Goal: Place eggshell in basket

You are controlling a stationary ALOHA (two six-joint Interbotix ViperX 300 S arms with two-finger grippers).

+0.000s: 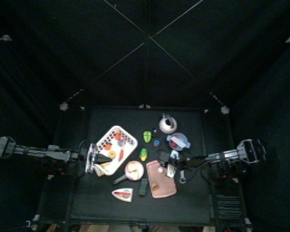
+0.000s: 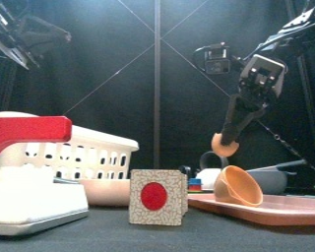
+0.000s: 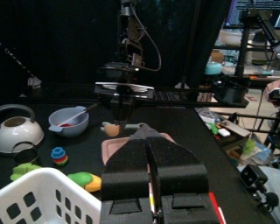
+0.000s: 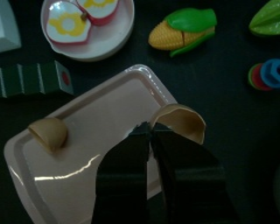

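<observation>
1. Front view: the right gripper point(image 2: 226, 145) hangs above the smooth pink plastic tray point(image 2: 272, 208), its jaws pinched on a small tan eggshell half point(image 2: 222, 146).
2. A second tan shell, cup-shaped point(image 2: 236, 184), lies on the tray.
3. The white slotted plastic basket point(image 2: 75, 159) stands well apart, at the left.
4. The left gripper point(image 3: 150, 168) is held off the table, jaws pressed together, empty.

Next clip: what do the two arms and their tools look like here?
Both arms are black, built of jointed boxy segments with thin black cables along them. The right tool has two slim black jaws under a blocky wrist. The left tool shows two long black jaws.
</observation>
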